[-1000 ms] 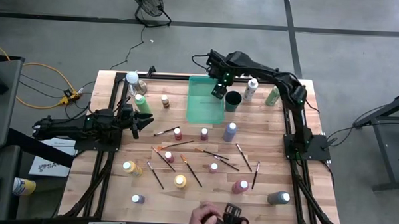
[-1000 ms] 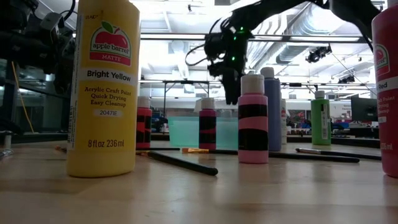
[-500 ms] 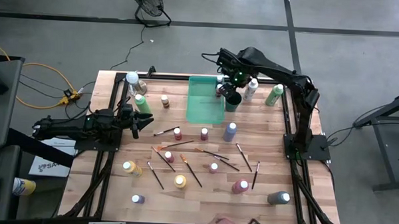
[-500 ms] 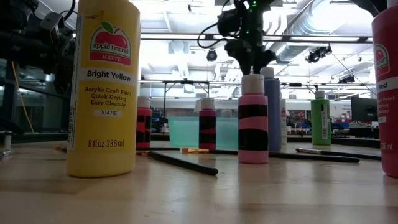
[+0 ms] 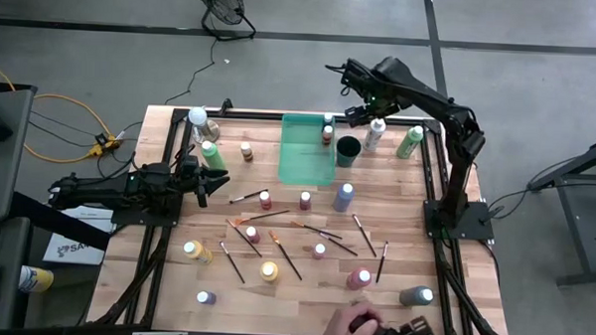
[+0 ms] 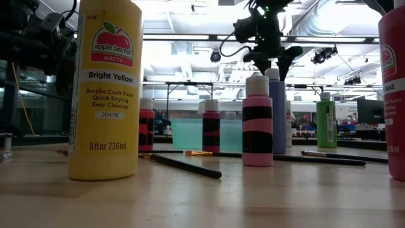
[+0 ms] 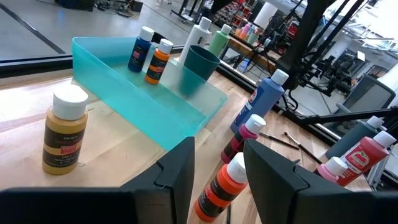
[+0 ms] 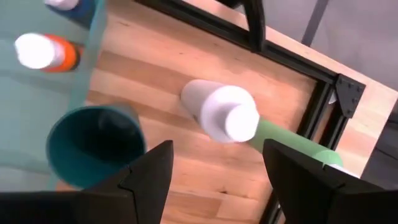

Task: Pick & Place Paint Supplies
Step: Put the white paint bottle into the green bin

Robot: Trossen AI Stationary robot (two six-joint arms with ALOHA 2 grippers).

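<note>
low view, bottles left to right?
Bright yellow bottle → red bottle → dark-red bottle → pink bottle → blue-grey bottle → green bottle → big red bottle at the right edge.

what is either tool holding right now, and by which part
Nothing. The right tool hangs open above the white bottle; the left tool is open and empty.

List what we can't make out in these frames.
- Teal tray contents: in the low view, bottles in front hide the inside.
- Red bottle: cut off by the low view's right edge.
- Brush tips: too small in the high view to tell bristle condition.
- Left gripper: only the fingers show in its wrist view; nothing held between them.
- Person's hand: cut by the high view's bottom edge.
</note>
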